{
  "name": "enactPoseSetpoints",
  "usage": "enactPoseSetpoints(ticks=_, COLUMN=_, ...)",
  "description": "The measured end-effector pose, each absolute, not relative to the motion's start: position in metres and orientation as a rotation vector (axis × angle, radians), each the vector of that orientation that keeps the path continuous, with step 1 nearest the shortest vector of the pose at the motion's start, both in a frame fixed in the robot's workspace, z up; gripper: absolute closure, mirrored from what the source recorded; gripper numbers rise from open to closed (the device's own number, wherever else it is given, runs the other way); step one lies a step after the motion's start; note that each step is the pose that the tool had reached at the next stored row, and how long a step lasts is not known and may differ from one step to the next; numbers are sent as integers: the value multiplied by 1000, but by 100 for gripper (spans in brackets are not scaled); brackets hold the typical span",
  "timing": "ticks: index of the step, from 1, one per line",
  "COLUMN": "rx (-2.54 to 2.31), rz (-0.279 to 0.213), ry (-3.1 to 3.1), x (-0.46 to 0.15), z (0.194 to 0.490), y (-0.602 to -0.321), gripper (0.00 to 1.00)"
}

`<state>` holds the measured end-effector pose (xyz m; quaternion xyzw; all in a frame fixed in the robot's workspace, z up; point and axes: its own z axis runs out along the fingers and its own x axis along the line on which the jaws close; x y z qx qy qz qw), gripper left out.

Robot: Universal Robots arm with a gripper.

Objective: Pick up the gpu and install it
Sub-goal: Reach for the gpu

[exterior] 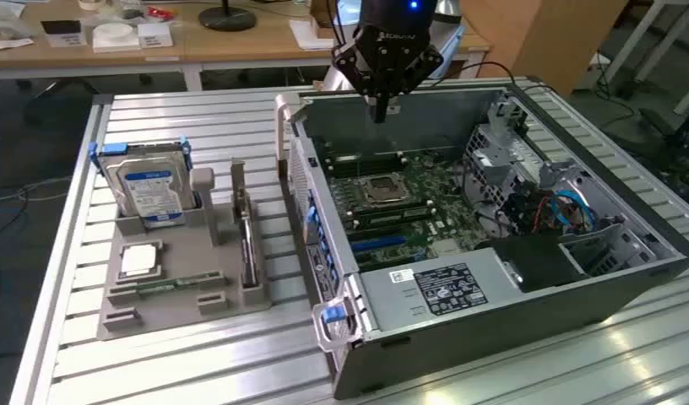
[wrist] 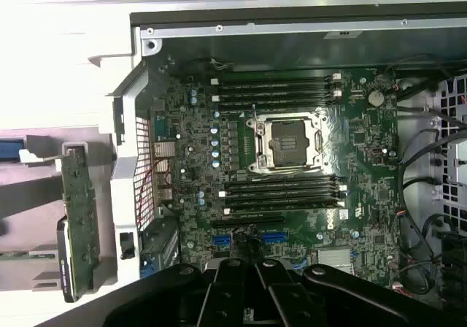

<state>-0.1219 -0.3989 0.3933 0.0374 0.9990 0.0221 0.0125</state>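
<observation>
1. One gripper.
2. One gpu.
3. One blue-framed hard drive.
4. One green memory stick.
5. One square silver processor chip.
6. One grey holder tray.
7. One open computer case.
8. One motherboard, with one processor socket and two banks of memory slots.
9. Two blue connectors on that board.

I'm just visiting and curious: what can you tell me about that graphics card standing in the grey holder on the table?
The gpu is a thin, flat, dark card standing on its long edge in a slot of the grey holder, beside the open computer case. A pale metal bracket strip crosses one end. Its board face looks greenish, with small parts. Only the holder touches it; the gripper hangs apart, over the case.
</observation>
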Motion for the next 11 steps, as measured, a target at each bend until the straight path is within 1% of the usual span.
enactPoseSetpoints(ticks=11, rx=117, rz=69, ry=3114, x=-123, z=393, y=-399, gripper=89)
